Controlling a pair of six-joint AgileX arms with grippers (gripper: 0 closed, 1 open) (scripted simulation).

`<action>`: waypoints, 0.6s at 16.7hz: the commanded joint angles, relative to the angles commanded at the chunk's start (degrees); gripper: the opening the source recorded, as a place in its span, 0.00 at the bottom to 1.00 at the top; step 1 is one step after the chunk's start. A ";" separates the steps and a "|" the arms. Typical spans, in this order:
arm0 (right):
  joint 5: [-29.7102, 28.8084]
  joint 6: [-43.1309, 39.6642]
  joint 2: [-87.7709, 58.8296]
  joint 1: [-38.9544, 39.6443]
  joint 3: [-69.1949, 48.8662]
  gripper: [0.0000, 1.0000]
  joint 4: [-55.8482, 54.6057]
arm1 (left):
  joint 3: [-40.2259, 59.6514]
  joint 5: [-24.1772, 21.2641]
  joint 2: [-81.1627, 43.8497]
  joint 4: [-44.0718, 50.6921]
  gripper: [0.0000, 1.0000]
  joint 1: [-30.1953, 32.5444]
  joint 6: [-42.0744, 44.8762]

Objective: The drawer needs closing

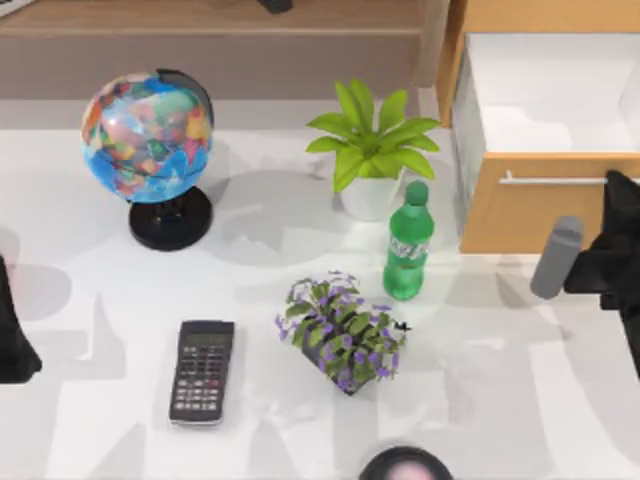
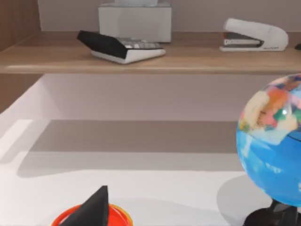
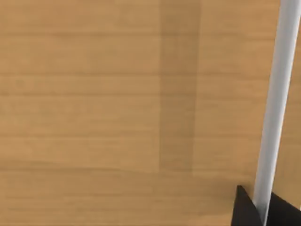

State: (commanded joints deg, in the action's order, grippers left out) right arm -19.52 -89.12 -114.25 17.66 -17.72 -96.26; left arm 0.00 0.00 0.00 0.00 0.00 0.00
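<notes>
The globe (image 1: 147, 135) stands at the table's left, the calculator (image 1: 202, 371) before it — the bottle (image 1: 407, 243) mid-table, the open drawer (image 1: 545, 205) far right.

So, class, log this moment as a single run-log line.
drawer: open | right hand: at handle, front face | left arm: parked, table's left edge | stage: closing not done

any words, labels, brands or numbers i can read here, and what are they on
None can be read.
Green bottle: the label is too blurred.
Black calculator: key markings too small.
Globe: map lettering illegible.
White stapler on the shelf: a faint mark on its side, unreadable.
Drawer front: plain wood.
</notes>
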 joint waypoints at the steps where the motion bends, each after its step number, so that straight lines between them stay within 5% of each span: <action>1: 0.00 0.00 0.00 0.00 0.00 0.00 0.00 | 0.00 0.00 0.00 0.00 1.00 0.00 0.00; 10: 0.92 0.15 -0.95 -0.74 -3.24 0.00 2.18 | 0.00 0.00 0.00 0.00 1.00 0.00 0.00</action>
State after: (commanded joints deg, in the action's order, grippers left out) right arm -18.60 -88.97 -115.20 16.92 -20.96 -94.08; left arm 0.00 0.00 0.00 0.00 0.00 0.00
